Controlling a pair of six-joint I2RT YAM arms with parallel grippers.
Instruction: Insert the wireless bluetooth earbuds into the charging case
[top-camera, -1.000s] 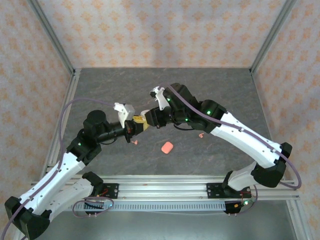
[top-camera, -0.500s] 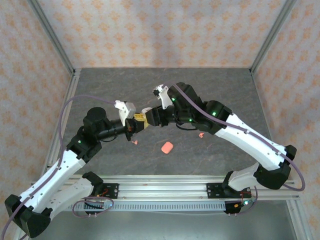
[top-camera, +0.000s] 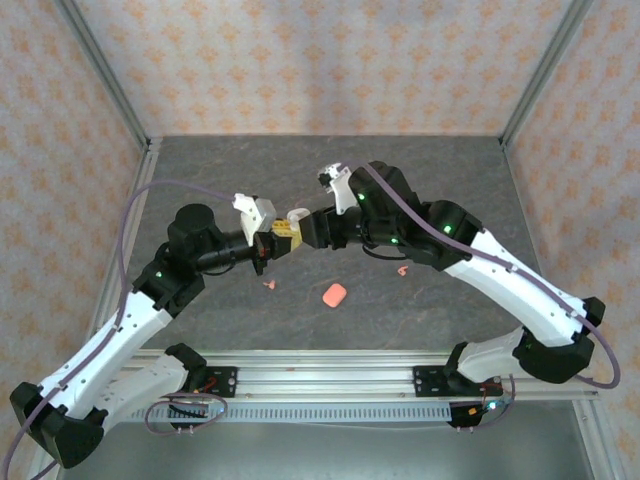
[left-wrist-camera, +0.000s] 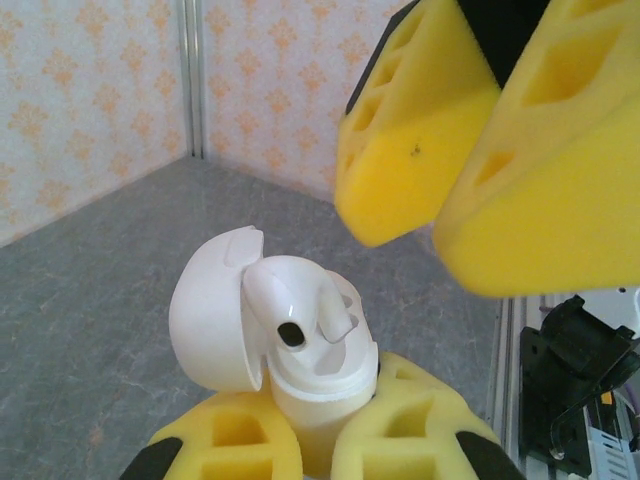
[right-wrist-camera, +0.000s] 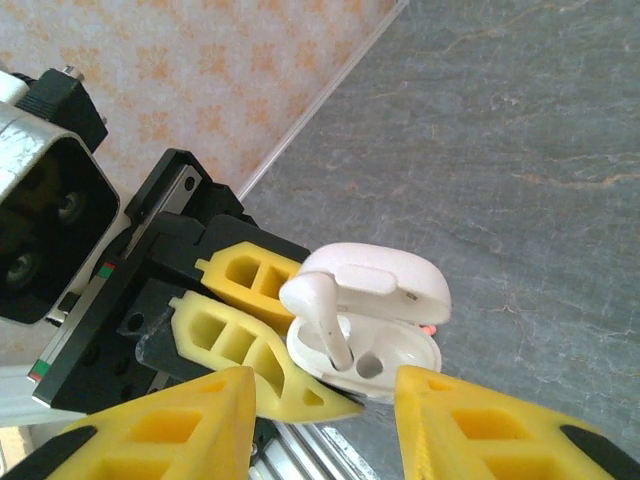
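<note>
My left gripper (left-wrist-camera: 318, 432) is shut on the base of a white charging case (left-wrist-camera: 320, 385), held above the table with its lid (left-wrist-camera: 205, 315) swung open. A whitish earbud (left-wrist-camera: 290, 300) sits in the case, its stem down in one slot and its head sticking up. In the right wrist view the same case (right-wrist-camera: 395, 290) and earbud (right-wrist-camera: 322, 310) lie just beyond my right gripper (right-wrist-camera: 325, 425), which is open and holds nothing. From above, the left gripper (top-camera: 280, 237) and right gripper (top-camera: 305, 224) meet at the case (top-camera: 297, 215). Two coral-pink earbuds (top-camera: 268, 285) (top-camera: 402, 270) lie on the table.
A coral-pink case (top-camera: 334, 294) lies shut on the grey table (top-camera: 430, 190) in front of the grippers. Metal frame posts (top-camera: 105, 80) and patterned walls close in the sides and back. An aluminium rail (top-camera: 320, 375) runs along the near edge.
My right gripper's jaws have opened wider beside the whitish earbud, which stays in the case. Both grippers have risen slightly.
</note>
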